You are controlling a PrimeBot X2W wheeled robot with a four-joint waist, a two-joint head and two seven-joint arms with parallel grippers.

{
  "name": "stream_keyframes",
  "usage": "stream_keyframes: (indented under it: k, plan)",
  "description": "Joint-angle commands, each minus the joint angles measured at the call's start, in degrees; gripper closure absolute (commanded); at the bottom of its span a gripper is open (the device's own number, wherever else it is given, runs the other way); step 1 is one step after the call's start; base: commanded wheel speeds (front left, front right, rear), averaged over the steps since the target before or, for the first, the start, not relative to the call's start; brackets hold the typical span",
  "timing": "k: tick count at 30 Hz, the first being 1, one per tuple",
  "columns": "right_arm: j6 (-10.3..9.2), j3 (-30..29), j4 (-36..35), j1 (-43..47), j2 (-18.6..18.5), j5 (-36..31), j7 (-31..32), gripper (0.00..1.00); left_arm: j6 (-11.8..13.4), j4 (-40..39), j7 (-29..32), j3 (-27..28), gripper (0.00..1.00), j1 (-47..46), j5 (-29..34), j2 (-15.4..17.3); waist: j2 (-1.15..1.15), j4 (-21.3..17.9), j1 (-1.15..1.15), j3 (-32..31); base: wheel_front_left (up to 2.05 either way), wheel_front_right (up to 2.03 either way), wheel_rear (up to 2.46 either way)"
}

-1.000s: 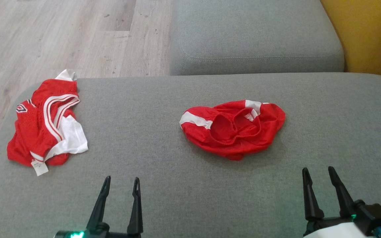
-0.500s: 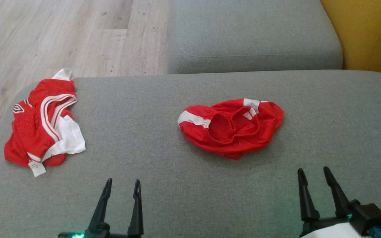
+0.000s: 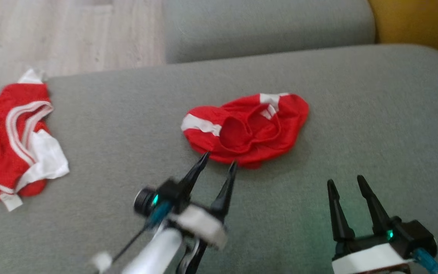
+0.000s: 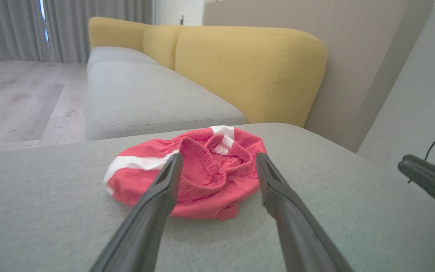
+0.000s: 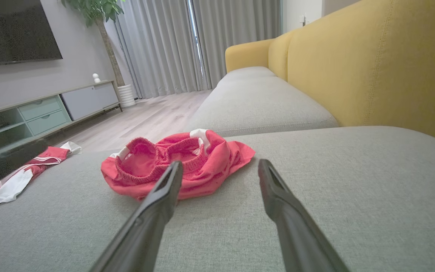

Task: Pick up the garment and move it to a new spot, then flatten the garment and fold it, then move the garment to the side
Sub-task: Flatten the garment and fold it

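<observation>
Task looks unstarted: crumpled red mesh garment [image 3: 249, 133] w/ white stripes lies ungripped just ahead of left gripper [image 3: 219, 159] jaws, spread apart; right gripper [image 3: 346, 180] likewise apart, empty.

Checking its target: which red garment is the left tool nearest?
The crumpled red shorts, waistband showing: the left tool points at their near edge. The striped red-and-white garment lies far left.

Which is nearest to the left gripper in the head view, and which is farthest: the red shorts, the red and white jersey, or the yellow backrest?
1. Red shorts, just ahead of the left gripper.
2. Red and white jersey, at the left end of the cushion.
3. Yellow backrest, far upper right.
</observation>
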Motion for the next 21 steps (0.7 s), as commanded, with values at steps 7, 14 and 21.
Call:
stream_keyframes:
  k: [7,14,21]
  plan:
    - [0.44,3.5,-2.7,-6.8,-0.4,0.1,-0.4,0.0,2.6,5.1,5.7,-7.2,0.0,-19.5,-15.3,-0.3,0.0,-7.1,-0.01,9.0,0.0,0.0,0.0]
    - [0.44,4.0,-2.9,-9.1,-0.4,1.0,-0.4,0.0,4.9,10.8,9.6,-12.8,0.0,-29.8,-33.7,-0.3,0.0,-11.1,-0.01,14.1,0.0,0.0,0.0]
    - [0.44,4.6,-2.8,-10.6,-0.4,1.6,-0.4,0.0,9.7,15.1,9.2,-17.2,0.0,-36.0,-44.8,-0.3,0.0,-13.2,-0.01,16.7,0.0,0.0,0.0]
